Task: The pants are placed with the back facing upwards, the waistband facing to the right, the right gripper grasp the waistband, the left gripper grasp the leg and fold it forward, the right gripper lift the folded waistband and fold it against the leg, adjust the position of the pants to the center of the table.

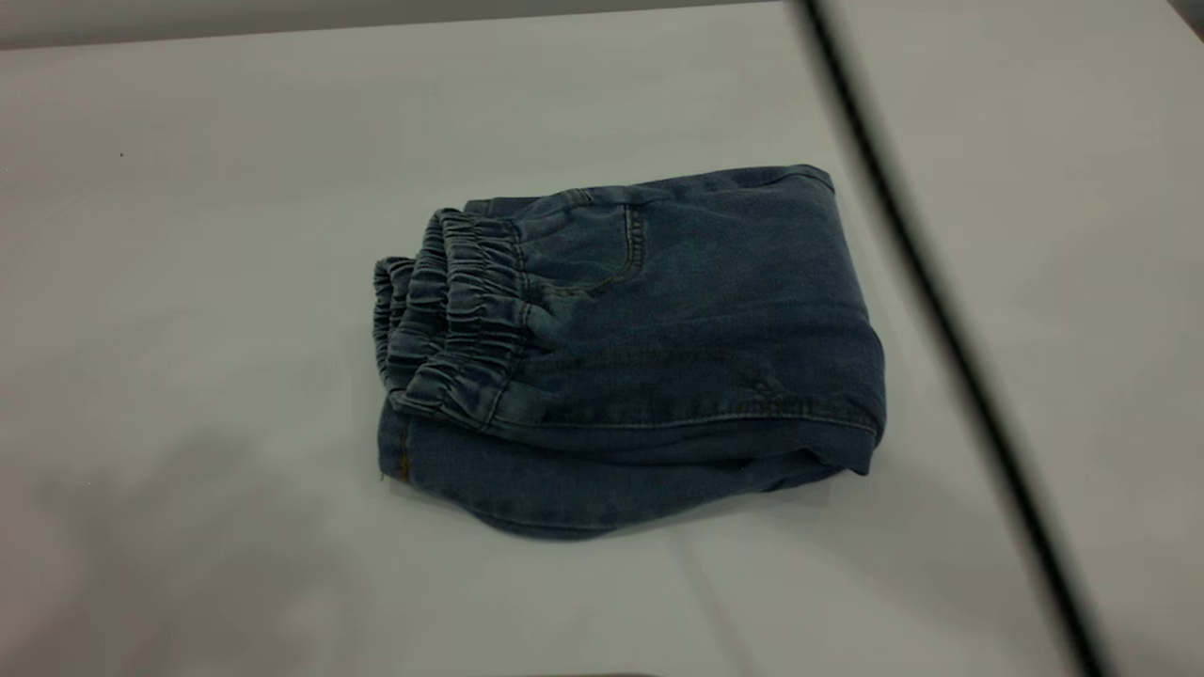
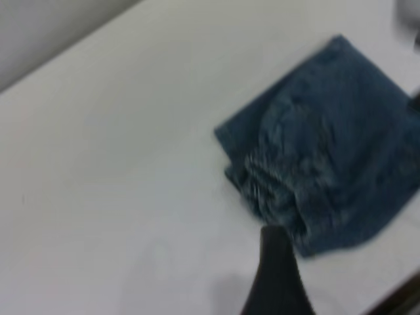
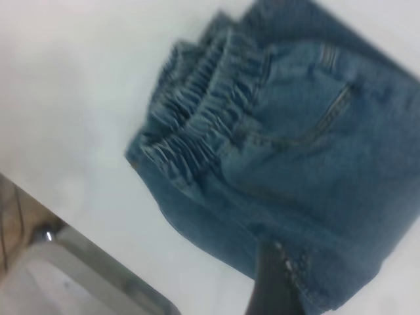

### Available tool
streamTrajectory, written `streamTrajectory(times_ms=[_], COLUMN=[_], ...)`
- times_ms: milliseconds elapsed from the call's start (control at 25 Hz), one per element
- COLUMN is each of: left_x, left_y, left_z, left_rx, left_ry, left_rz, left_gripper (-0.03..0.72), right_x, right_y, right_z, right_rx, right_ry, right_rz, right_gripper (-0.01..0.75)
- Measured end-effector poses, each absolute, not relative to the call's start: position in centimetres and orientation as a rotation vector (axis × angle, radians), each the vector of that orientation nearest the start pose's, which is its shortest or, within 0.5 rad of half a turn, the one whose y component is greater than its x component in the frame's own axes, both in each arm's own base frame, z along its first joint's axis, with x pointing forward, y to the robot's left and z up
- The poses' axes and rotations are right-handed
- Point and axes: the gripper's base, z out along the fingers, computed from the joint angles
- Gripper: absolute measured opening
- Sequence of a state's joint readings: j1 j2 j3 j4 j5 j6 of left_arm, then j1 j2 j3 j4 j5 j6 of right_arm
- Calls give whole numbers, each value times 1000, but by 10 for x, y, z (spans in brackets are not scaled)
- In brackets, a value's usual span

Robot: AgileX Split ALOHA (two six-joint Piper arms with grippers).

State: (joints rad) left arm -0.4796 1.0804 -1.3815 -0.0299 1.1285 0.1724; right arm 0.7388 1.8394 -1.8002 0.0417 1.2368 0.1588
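Denim is seen in the exterior view as a folded bundle: the pants lie on the table, with the waistband stacked in ruched layers at the bundle's left end and the fold at its right end, so the long axis runs left to right. No gripper is shown in this view; only a dark blurred bar crosses the table right of the pants. In the left wrist view, the left gripper is shown as one dark finger, just clear of the waistband end of the pants; how wide it stands cannot be told. In the right wrist view, the right gripper is shown over the bundle's near long edge; its opening cannot be told either. Both folds appear done, and nothing is judged to remain.
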Motion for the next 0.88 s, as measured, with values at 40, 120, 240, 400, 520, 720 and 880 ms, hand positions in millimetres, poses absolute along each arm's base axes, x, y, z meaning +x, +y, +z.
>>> streamTrajectory(times_ms=[40, 120, 240, 400, 520, 720, 880], left_x=[160, 146, 128, 101, 82, 58, 44], left_y=[-86, -79, -69, -56, -46, -33, -26], left_z=[446, 454, 461, 455, 442, 405, 368], left_rx=[746, 736, 719, 708, 705, 707, 682], left_ry=[2205, 2171, 2120, 2085, 2078, 2108, 2163], left_rz=[-193, -197, -205, -213, -215, -215, -228], left_gripper=[482, 482, 482, 482, 482, 482, 482], right_x=[284, 269, 245, 207, 172, 124, 93], right_y=[263, 252, 230, 196, 163, 113, 78], right_z=[349, 378, 413, 438, 448, 437, 412], right_rx=[-784, -766, -745, -729, -718, -700, -680], right_ry=[2654, 2589, 2507, 2440, 2399, 2361, 2348], right_rz=[311, 359, 411, 443, 462, 404, 331], right_gripper=[414, 413, 412, 412, 412, 412, 416])
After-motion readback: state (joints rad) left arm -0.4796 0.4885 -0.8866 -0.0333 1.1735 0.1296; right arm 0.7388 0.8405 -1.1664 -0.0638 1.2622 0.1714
